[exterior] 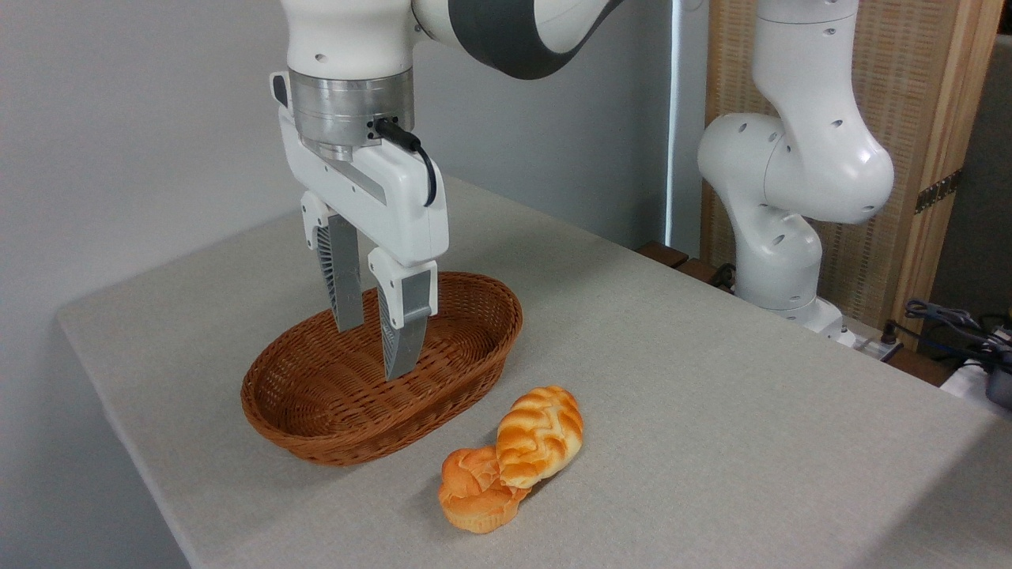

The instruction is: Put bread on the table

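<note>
Gripper (371, 348) points straight down over the wicker basket (466, 348), fingers apart with nothing between them, tips hanging above the basket's rim. The bread (541, 435) lies on the table (711, 395) just right of the basket, toward the table's front edge. Its lower end rests on a smaller round bun (474, 498), touching it.

bread (541, 434): braided golden oval loaf, lying tilted, lower end propped on a small bun (477, 490), below right of the gripper (371, 348)
table (711, 379): flat, grey-beige cloth, beneath the gripper
</note>
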`<state>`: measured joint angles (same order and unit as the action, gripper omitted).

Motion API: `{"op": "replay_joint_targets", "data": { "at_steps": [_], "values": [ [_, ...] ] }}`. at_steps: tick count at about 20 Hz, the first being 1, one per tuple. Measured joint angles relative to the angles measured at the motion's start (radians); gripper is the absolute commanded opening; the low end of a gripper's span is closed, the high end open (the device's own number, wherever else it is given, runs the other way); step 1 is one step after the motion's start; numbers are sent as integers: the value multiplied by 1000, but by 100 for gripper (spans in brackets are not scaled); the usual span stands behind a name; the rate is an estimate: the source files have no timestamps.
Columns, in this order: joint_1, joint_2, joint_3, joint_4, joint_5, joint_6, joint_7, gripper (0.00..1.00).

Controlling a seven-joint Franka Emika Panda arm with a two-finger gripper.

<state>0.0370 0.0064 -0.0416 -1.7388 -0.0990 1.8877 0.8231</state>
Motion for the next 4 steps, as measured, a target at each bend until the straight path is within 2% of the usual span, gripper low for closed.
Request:
{"op": "replay_joint_targets", "data": {
  "at_steps": [4],
  "values": [
    [0,1,0,0,-8,1,0,100]
  ]
}}
